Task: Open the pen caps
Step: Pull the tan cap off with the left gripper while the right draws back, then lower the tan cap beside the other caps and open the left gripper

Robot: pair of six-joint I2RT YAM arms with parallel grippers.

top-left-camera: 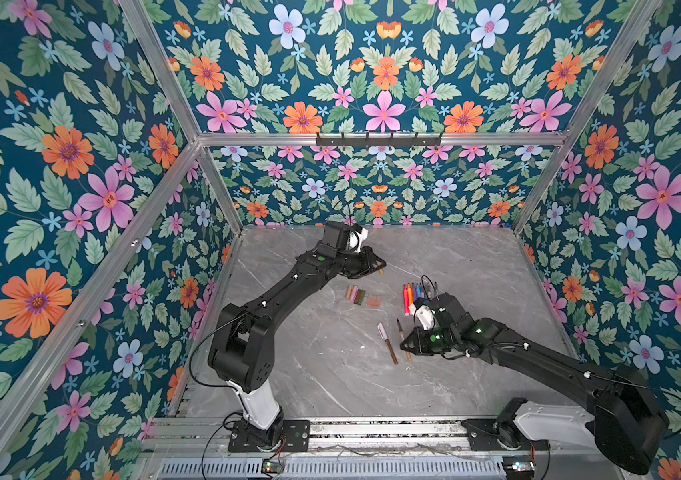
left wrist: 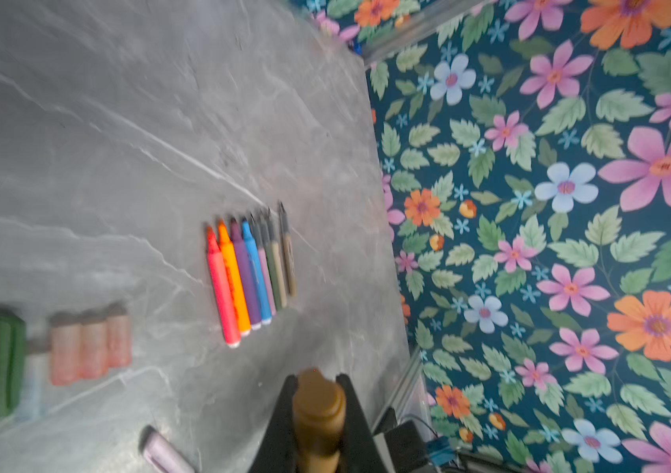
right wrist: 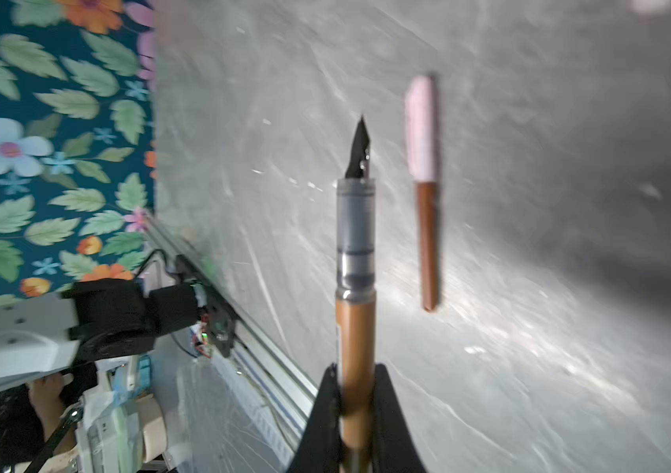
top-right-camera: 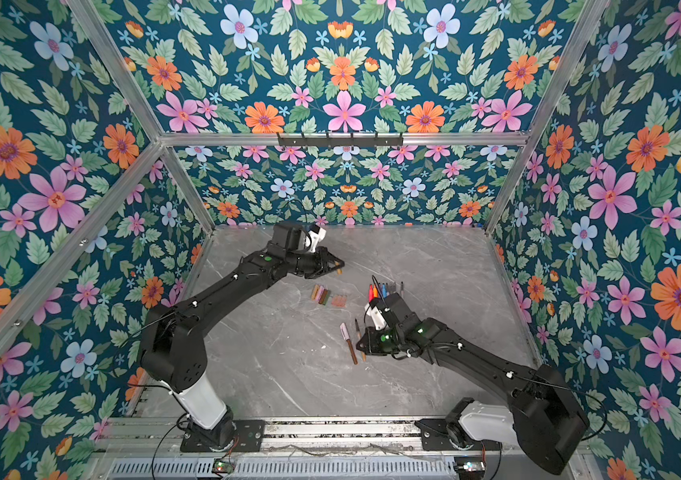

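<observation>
In the right pincer, clamped pen.

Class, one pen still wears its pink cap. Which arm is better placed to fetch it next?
Right, probably. The right pincer is beside the pink-capped pen, while the left pincer is farther back holding a brown cap. The right must first put down its uncapped pen.

Both top views are looking down from high over the arm bases, taking in the whole table. Left wrist camera is peering close past the left gripper at the row of pens; right wrist camera is hugging the right gripper; both are catching the pink-capped pen.
</observation>
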